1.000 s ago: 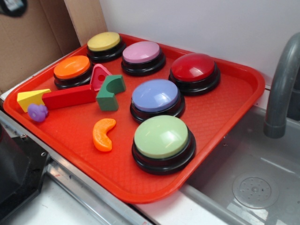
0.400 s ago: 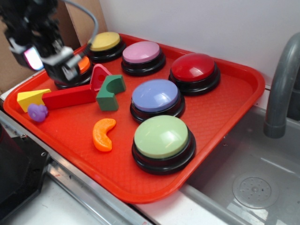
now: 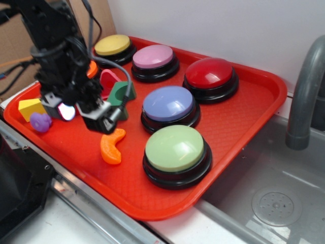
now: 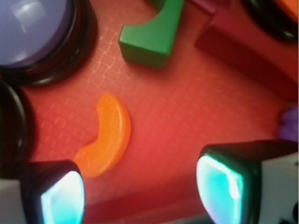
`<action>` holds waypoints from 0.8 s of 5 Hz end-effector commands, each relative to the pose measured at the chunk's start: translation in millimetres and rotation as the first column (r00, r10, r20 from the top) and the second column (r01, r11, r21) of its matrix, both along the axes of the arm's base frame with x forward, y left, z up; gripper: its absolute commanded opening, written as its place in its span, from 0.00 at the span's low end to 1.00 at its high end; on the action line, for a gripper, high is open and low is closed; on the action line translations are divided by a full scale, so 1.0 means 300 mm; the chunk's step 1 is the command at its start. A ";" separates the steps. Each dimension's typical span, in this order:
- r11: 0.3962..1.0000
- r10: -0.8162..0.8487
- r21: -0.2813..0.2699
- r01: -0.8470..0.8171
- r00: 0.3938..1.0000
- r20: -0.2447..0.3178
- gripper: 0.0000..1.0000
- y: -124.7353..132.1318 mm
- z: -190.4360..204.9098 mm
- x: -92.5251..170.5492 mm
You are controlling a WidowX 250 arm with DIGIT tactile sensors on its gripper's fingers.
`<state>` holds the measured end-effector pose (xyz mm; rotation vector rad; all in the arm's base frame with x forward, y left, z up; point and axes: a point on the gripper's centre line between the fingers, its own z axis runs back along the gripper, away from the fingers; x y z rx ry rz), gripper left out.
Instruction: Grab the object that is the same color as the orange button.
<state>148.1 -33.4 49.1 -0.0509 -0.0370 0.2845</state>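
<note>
1. At the far left of the exterior view, a yellow wedge block [image 3: 31, 107] and a small knobbly purple toy [image 3: 40, 122] lay on the red plastic tray [image 3: 244, 122], whose floor carried a fine grid texture.
2. The black arm stood over the tray's left part. Its claw [image 3: 84, 115] hung just above the tray floor with its two fingers spread apart and nothing between them; in the wrist view the fingertips [image 4: 63, 196] glowed cyan at the lower corners.
3. The orange button [image 3: 91, 68], a dome on a black round base, was mostly hidden behind the arm, with only a sliver showing.
4. The orange crescent toy [image 3: 111, 146] lay flat on the tray floor, just right of and below the claw, between the claw and the green button [image 3: 175, 148]. It was glossy plastic, shaped like a citrus segment. In the exterior view its long axis ran from lower left to upper right, the hollow side facing the green button. In the wrist view [image 4: 106, 135] it sat off-centre toward the left finger, apart from both.
5. A matte green arch block [image 3: 122, 92] and a pink triangular piece [image 3: 107, 80] stood behind the claw.
6. Farther right sat smooth domed buttons in yellow [image 3: 112, 45], pink [image 3: 153, 56] and red [image 3: 209, 72].
</note>
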 end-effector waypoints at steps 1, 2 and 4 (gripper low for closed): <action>0.997 0.071 0.019 -0.072 0.997 0.041 1.00 0.015 -0.076 0.043; 0.997 0.076 0.017 -0.077 0.996 0.044 1.00 0.016 -0.107 0.065; 0.994 0.104 0.013 -0.105 0.994 0.042 0.28 0.009 -0.141 0.062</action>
